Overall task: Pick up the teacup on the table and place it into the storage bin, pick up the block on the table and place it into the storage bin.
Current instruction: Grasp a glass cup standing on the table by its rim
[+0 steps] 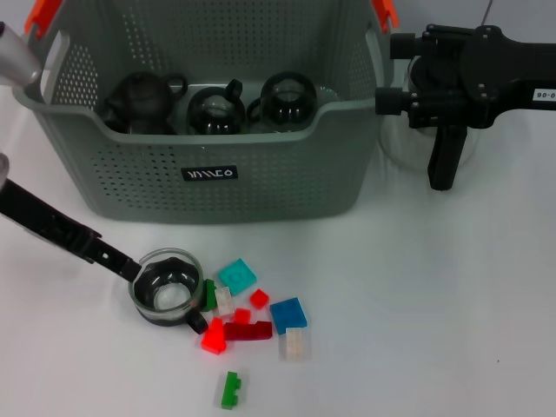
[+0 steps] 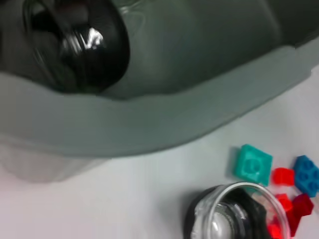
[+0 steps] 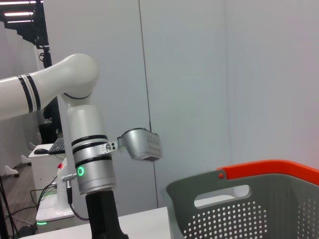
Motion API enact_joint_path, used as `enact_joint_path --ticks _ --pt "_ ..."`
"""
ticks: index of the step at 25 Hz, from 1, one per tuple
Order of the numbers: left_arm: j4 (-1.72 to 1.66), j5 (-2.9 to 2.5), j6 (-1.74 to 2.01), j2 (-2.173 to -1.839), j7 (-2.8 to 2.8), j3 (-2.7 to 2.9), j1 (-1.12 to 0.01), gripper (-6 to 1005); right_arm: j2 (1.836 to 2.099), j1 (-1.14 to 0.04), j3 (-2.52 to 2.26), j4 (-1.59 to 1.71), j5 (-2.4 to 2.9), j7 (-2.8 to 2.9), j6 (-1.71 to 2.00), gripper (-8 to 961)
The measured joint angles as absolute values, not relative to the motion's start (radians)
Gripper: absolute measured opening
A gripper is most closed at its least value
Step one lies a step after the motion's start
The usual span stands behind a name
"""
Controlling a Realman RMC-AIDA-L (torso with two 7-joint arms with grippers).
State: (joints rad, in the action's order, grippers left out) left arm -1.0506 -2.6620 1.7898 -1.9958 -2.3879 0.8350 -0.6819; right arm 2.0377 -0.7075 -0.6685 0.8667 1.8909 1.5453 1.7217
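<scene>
A clear glass teacup (image 1: 167, 291) with a dark base and handle stands on the white table in front of the storage bin (image 1: 226, 187). My left gripper (image 1: 129, 263) comes in from the left, its tip at the cup's left rim. The left wrist view has the teacup (image 2: 239, 215) low down beneath the storage bin's wall (image 2: 149, 124). Loose blocks lie right of the cup: teal (image 1: 236, 276), blue (image 1: 288, 314), dark red (image 1: 248, 330), bright red (image 1: 213, 337), white (image 1: 294, 344) and green (image 1: 230, 389). My right gripper (image 1: 441, 169) hangs beside the bin's right end.
Three dark glass vessels (image 1: 213, 109) sit inside the bin. Its orange-red handle tops (image 1: 43, 16) rise at both ends, and one handle top (image 3: 271, 170) appears in the right wrist view. White table lies bare to the right of the blocks.
</scene>
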Motion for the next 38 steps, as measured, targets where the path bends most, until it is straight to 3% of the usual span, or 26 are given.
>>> enact_joint_path --ticks 9,19,38 --pt "-1.059 -2.674 1.849 -2.029 -2.492 0.84 -0.716 845 2.029 -0.707 -0.669 0.865 1.891 1.542 1.722 892" --pt "-1.11 -2.662 1.83 -2.032 -2.387 0.843 -0.711 844 2.022 -0.699 -0.667 0.865 1.885 1.543 1.723 893" --pt "-1.111 -2.669 1.762 -2.049 -2.116 0.911 -0.721 842 2.034 -0.698 -0.644 0.862 1.87 1.554 1.72 892"
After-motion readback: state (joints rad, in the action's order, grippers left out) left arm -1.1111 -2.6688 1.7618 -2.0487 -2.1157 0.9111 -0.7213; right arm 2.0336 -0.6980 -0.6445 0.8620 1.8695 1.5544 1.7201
